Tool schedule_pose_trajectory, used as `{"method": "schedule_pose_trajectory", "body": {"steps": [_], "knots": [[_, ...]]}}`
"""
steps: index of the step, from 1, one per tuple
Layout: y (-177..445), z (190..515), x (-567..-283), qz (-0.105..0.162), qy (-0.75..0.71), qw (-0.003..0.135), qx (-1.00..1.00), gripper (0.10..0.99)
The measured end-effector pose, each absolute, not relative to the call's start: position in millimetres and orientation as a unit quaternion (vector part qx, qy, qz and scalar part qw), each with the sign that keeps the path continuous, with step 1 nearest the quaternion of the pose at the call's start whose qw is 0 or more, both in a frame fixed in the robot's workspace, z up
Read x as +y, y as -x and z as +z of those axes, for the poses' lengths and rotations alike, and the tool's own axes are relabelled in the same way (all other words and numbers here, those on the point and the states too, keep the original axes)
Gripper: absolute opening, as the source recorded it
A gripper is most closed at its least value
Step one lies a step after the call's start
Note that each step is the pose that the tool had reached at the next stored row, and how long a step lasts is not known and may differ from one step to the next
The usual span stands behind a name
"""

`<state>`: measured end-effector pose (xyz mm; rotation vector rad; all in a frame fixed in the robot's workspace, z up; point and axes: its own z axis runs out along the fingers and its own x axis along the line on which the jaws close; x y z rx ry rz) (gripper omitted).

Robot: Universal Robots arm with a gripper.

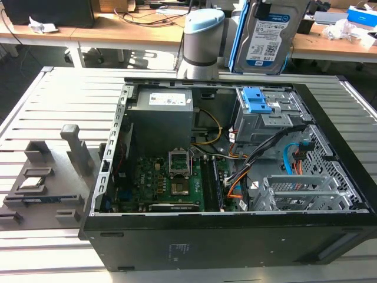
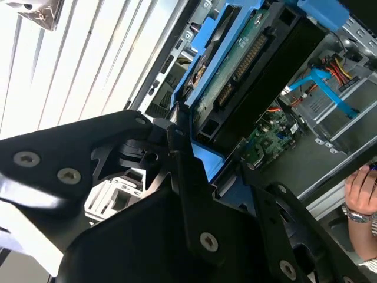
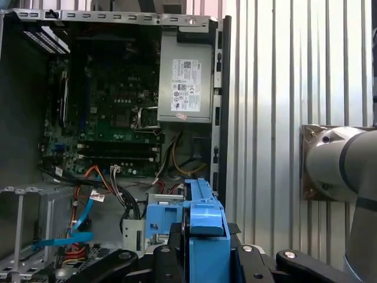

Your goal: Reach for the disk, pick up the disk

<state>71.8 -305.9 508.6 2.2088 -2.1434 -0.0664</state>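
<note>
The disk (image 1: 268, 36) hangs upright in the air above the open computer case's back right corner, in the exterior view. It is silver-grey with a white-and-blue label and a blue carrier frame along its edge. In the second wrist view its green circuit-board side (image 2: 238, 68) and blue frame run away from my gripper (image 2: 215, 171), whose black fingers (image 2: 179, 150) clamp the frame's near end. The first wrist view looks along the disk's blue edge (image 3: 206, 227), held between the fingers of my gripper (image 3: 206, 259), high over the case.
The open black computer case (image 1: 177, 242) lies on a slatted metal table (image 1: 65, 100). Below the disk is a drive bay with a blue caddy (image 1: 259, 101). A grey fixture (image 1: 44, 177) holds a square chip at the exterior view's left. A person's hand (image 2: 360, 197) is near the case.
</note>
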Motion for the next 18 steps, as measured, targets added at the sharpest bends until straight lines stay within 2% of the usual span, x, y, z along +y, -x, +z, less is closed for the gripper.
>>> {"method": "schedule_pose_trajectory", "body": {"steps": [3, 9, 18], "knots": [[-81, 509, -305, -0.022, -0.717, 0.031, -0.696, 0.365], [-83, 508, -305, -0.031, -0.711, 0.022, -0.702, 0.365], [-104, 508, -302, -0.031, -0.703, 0.022, -0.710, 0.365]]}}
